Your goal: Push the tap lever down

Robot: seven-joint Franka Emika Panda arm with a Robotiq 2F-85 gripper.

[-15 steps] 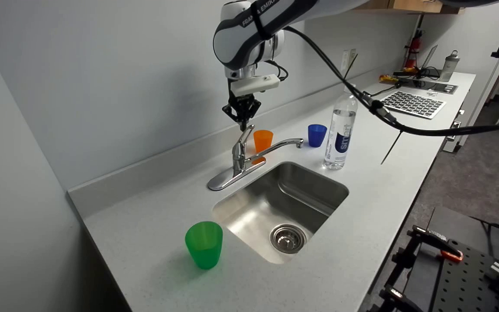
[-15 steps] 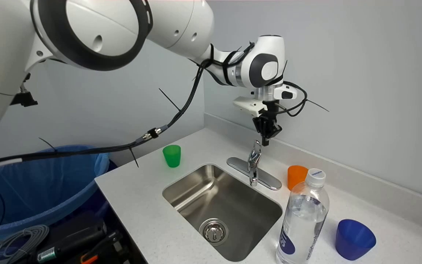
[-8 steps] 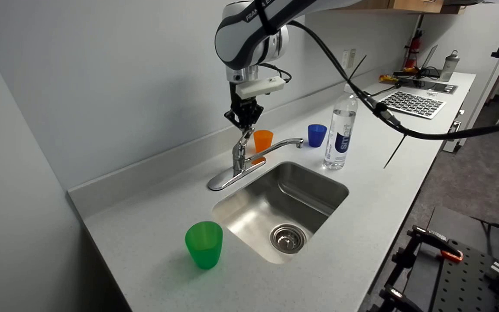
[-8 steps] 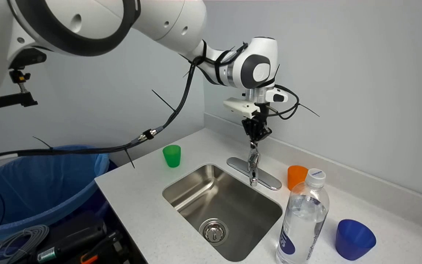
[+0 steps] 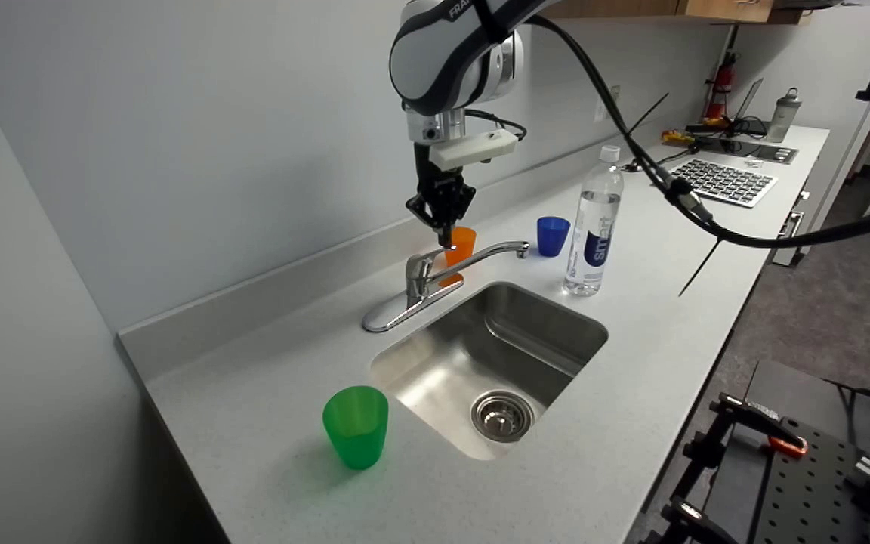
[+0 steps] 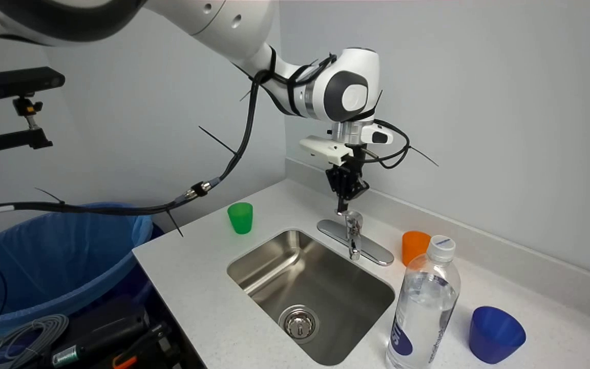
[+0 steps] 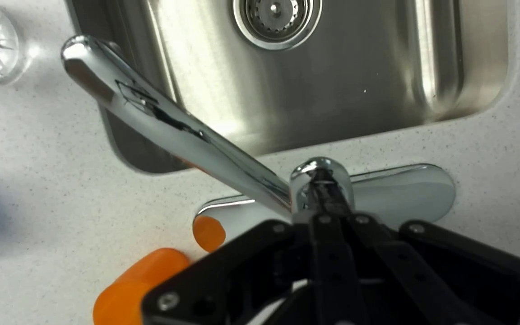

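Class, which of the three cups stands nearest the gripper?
The orange cup, just off the end of the faucet base plate; the green cup and blue cup stand farther from the gripper.

My Panda arm is mostly glossy white with dark grey trim and some "FRA" lettering. Chunky black cables, black straps, zip-tie tails poking out lol. In an exterior view the cables cross the long edge of the counter. Silver collar, off-white block, then my Robotiq gripper: black linkages, round screws.
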